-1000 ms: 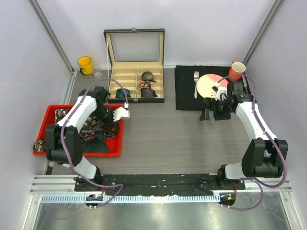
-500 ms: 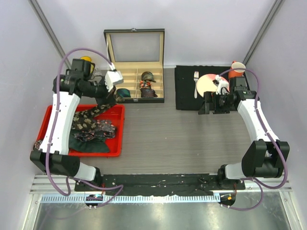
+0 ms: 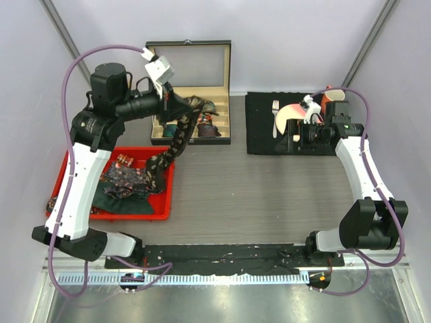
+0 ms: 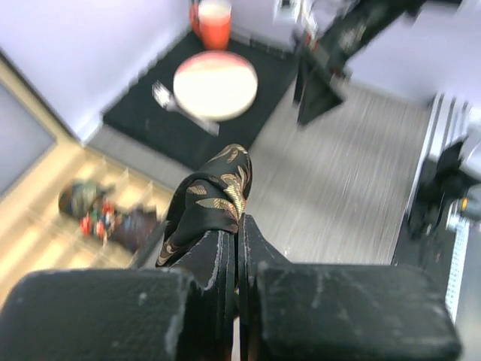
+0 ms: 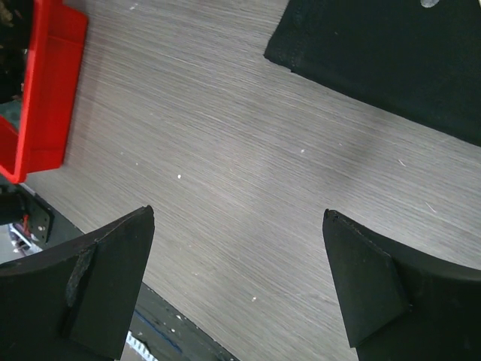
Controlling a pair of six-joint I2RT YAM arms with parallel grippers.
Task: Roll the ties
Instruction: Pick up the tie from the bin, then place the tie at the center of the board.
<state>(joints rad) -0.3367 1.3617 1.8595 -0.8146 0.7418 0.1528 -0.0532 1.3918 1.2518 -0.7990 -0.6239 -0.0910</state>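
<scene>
- Top external view: a grey wood-grain counter (image 3: 256, 195) sits inside pale lilac walls (image 3: 289, 40), with metal posts (image 3: 62, 27) slanting up the far corners.
- At the counter's left edge, a red tray (image 3: 165, 202) holds a heap of patterned ties (image 3: 131, 178) lying over a dark green tie (image 3: 128, 202).
- Raised in front of the open case (image 3: 188, 67), the left gripper (image 3: 176, 102) is clamped on a floral tie (image 3: 176, 138). This tie hangs slanting down to the tray.
- Small coiled ties (image 3: 210, 128) sit in the case's compartments.
- A black mat (image 3: 259, 138) at the far right carries a plate (image 3: 288, 118), a fork (image 3: 275, 111) and an orange cup (image 4: 214, 21).
- Over bare counter beside the mat's edge hovers the right gripper (image 5: 239, 259), its fingers wide apart.
</scene>
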